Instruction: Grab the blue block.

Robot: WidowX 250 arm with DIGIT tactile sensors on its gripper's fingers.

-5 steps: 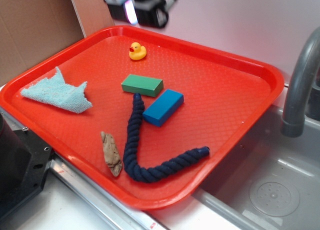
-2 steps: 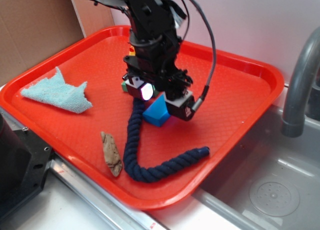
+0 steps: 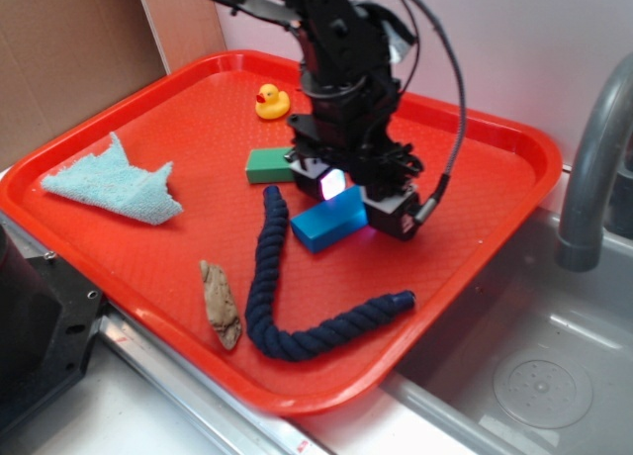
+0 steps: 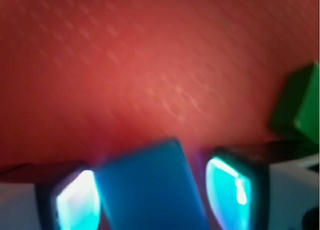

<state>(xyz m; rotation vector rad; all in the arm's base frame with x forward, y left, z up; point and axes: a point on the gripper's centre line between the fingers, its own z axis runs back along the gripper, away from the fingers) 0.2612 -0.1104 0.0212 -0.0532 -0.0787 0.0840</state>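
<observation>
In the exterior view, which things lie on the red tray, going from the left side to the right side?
Light blue cloth → brown wood piece → yellow rubber duck → blue block, sitting at the gripper.

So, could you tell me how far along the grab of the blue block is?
Approach looks done: the gripper is down on the tray, its glowing pads either side of the blue block. They don't grip it yet. Closing firmly and lifting remain.
</observation>
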